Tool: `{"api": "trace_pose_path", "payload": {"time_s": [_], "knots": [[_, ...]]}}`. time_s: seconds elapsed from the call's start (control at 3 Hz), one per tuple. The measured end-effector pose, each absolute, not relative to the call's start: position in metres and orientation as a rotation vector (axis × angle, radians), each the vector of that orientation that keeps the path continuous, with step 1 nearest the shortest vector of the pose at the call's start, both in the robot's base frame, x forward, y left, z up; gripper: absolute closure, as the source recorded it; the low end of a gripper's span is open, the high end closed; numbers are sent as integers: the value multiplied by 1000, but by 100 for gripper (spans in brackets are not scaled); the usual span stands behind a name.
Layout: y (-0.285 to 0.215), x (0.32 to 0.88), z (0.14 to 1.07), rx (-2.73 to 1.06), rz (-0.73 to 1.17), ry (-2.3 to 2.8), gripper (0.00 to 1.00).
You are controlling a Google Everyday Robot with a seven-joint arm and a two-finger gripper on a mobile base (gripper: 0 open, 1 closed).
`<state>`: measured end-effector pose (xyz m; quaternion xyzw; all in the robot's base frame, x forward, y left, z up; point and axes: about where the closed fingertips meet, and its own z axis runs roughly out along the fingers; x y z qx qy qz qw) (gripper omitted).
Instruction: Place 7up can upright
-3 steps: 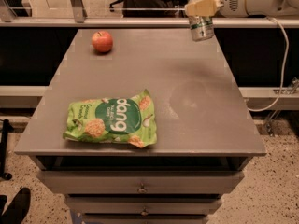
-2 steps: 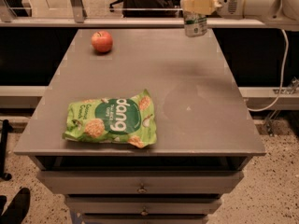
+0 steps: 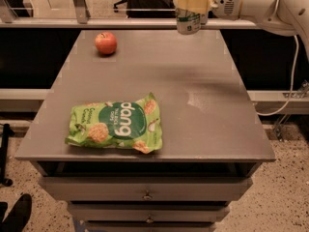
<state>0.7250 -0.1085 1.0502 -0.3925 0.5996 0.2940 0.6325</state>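
Observation:
The 7up can (image 3: 188, 23) is upright in the air over the far edge of the grey table (image 3: 203, 105), its green-and-white lower part showing below the fingers. My gripper (image 3: 192, 5) is shut on the can, with cream pads clamped around its upper half. The white arm (image 3: 246, 3) comes in from the upper right. The can's top is hidden by the gripper.
A red apple (image 3: 105, 43) sits at the table's far left. A large green snack bag (image 3: 117, 124) lies flat at the front left. Drawers (image 3: 145, 195) run under the table top. A white cable (image 3: 289, 81) hangs on the right.
The gripper has carried the can leftward along the table's far edge, from the far right corner toward the middle. The apple and the bag have not moved.

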Motion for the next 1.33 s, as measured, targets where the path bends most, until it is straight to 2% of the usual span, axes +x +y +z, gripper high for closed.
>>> {"api": "trace_pose_path", "payload": {"time_s": [0.67,1.33], "knots": [[-109,709,1016,-1097,668,1167,100],[-107,706,1009,-1140,648,1126,100]]}}
